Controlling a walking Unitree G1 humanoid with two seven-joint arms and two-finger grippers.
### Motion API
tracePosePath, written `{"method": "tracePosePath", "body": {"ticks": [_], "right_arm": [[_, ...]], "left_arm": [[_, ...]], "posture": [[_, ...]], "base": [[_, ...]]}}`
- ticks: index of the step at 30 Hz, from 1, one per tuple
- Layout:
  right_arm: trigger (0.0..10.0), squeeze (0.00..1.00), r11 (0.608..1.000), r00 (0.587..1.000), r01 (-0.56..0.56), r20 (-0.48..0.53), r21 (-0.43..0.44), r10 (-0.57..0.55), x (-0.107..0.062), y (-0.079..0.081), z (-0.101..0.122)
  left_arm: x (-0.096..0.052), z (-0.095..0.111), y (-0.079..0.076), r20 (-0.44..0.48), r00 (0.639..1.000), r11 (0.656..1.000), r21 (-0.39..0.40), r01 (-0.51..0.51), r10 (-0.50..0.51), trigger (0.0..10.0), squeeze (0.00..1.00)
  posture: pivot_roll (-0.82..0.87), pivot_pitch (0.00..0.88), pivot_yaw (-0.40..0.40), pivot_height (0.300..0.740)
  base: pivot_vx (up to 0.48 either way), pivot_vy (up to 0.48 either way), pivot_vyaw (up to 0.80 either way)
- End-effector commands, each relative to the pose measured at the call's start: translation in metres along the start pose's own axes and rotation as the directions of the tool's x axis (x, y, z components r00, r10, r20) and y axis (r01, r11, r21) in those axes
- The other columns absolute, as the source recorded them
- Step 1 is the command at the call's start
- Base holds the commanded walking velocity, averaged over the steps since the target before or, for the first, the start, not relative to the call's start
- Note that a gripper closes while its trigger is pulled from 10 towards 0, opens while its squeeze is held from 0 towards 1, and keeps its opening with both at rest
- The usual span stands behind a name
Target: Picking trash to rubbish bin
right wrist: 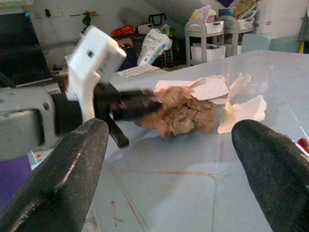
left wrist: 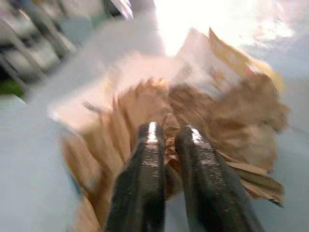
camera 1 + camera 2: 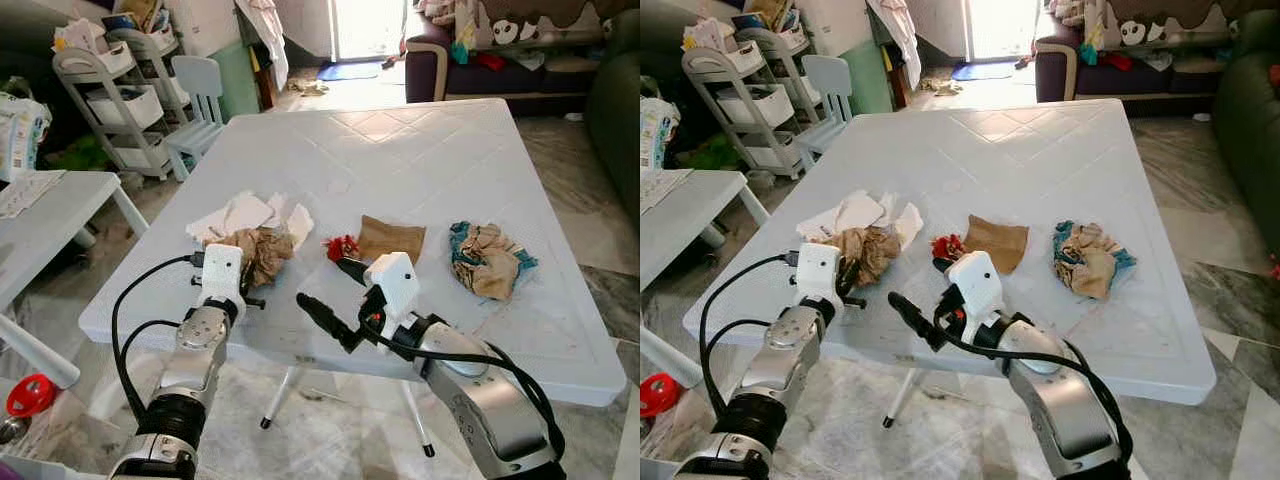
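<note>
Where the crumpled brown paper [image 3: 262,250] lies on the white table [image 3: 420,150] among white scraps [image 3: 240,214], the left gripper [image 2: 170,145] has its fingers nearly together, pinching it. Just right, the right gripper [image 3: 330,290] is spread wide, empty.

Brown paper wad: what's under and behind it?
White paper scraps lie behind and partly under the brown wad, on the table. The left tool is shut on the wad; anything beneath is hidden.

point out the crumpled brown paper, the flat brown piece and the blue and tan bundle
crumpled brown paper [image 3: 262,250], left eye view, middle of the wad
flat brown piece [image 3: 391,238], left eye view, its centre
blue and tan bundle [image 3: 487,259], left eye view, tan middle
</note>
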State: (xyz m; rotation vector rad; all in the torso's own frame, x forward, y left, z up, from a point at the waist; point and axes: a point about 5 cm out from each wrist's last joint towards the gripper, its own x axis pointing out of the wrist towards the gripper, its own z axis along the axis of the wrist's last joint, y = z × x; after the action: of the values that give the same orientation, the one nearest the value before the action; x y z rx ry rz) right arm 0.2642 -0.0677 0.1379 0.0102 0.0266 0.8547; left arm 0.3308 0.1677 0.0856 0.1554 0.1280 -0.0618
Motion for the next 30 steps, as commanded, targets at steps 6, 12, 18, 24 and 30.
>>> {"method": "tracePosePath", "body": {"ticks": [6,12,18,24,30], "right_arm": [[10.0,0.00,1.000,1.000,-0.005,0.009,-0.022,0.005,0.005,-0.002,0.004],[10.0,0.00,0.996,0.997,0.077,0.023,-0.053,-0.076,0.008,-0.016,0.007],[10.0,0.00,0.960,0.973,0.229,0.015,-0.163,-0.230,0.020,-0.041,0.008],[10.0,0.00,0.952,0.973,0.228,0.030,-0.205,-0.227,0.031,-0.040,0.009],[10.0,0.00,0.952,0.974,0.225,0.044,-0.206,-0.221,0.036,-0.036,0.007]], "left_arm": [[-0.009,0.029,0.037,0.168,0.970,0.973,0.121,-0.196,0.174,0.0,0.00],[-0.015,0.042,0.045,0.237,0.944,0.955,0.130,-0.266,0.231,0.0,0.00],[-0.022,0.044,0.031,0.274,0.945,0.959,0.168,-0.227,0.176,0.0,0.00],[-0.024,0.046,0.027,0.276,0.945,0.963,0.150,-0.224,0.177,0.0,0.00],[-0.023,0.047,0.028,0.273,0.944,0.963,0.144,-0.228,0.183,0.0,0.00]], "posture": [[-0.13,0.000,0.122,0.740],[-0.12,0.000,0.119,0.740],[-0.11,0.000,0.118,0.740],[-0.10,0.000,0.117,0.740],[-0.10,0.000,0.120,0.740]], "base": [[0.000,0.000,0.00],[0.000,0.000,0.00],[0.000,0.000,0.00],[0.000,0.000,0.45],[0.000,-0.284,0.62]]}}
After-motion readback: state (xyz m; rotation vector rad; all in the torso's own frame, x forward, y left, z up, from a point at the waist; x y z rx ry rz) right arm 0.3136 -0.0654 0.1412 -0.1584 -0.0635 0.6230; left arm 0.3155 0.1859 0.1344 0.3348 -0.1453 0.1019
